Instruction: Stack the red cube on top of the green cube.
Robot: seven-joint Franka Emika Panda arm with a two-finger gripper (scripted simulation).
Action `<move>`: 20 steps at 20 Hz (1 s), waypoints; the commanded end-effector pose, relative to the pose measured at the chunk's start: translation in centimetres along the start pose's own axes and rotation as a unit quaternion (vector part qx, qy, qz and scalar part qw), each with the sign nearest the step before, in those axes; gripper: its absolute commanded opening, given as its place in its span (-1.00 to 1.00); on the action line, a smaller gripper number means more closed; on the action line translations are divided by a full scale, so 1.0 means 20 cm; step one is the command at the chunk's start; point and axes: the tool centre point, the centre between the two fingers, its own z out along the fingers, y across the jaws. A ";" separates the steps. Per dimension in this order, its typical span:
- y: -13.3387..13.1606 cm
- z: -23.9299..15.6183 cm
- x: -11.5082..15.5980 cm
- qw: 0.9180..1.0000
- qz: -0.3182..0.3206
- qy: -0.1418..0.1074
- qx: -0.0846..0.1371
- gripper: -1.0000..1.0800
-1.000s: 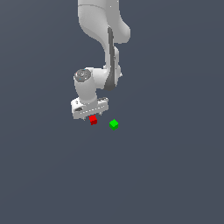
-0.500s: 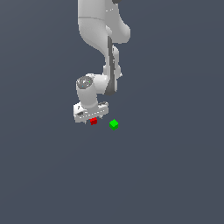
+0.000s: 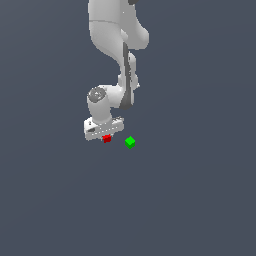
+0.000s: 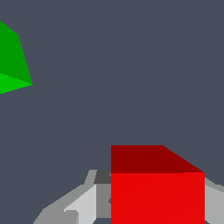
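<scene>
The red cube [image 3: 106, 138] sits on the dark grey floor, partly covered by my white gripper [image 3: 105, 136], which is low over it. In the wrist view the red cube [image 4: 157, 192] fills the space between the two fingers [image 4: 87, 203], which press against its sides; the gripper [image 4: 157, 210] is shut on it. The green cube [image 3: 130, 142] rests on the floor a short way toward the exterior view's right of the red cube, apart from it. It also shows in the wrist view [image 4: 11, 61], at the picture's edge.
The white arm [image 3: 117, 45] rises above the gripper. The floor [image 3: 190, 200] is plain dark grey, with nothing else on it in view.
The gripper has come down a little around the red cube and now covers more of it. Both cubes stay where they were.
</scene>
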 end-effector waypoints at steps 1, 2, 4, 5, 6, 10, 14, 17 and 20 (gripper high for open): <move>0.00 0.00 0.00 1.000 0.000 0.000 0.000 -1.00; 0.00 0.00 0.00 1.000 0.000 0.000 0.000 -1.00; 0.00 0.00 0.00 1.000 0.000 0.000 0.000 -1.00; 0.00 -0.01 0.00 1.000 0.000 0.000 0.000 -1.00; 0.00 -0.02 0.00 1.000 0.000 0.000 0.000 -1.00; 0.00 -0.08 0.00 1.000 0.000 0.000 0.000 -1.00; 0.00 -0.18 0.00 1.000 0.000 0.000 0.000 -1.00; 0.00 -0.28 -0.01 1.000 0.000 0.000 0.000 -1.00; 0.00 -0.37 0.00 1.000 0.000 0.000 0.000 -1.00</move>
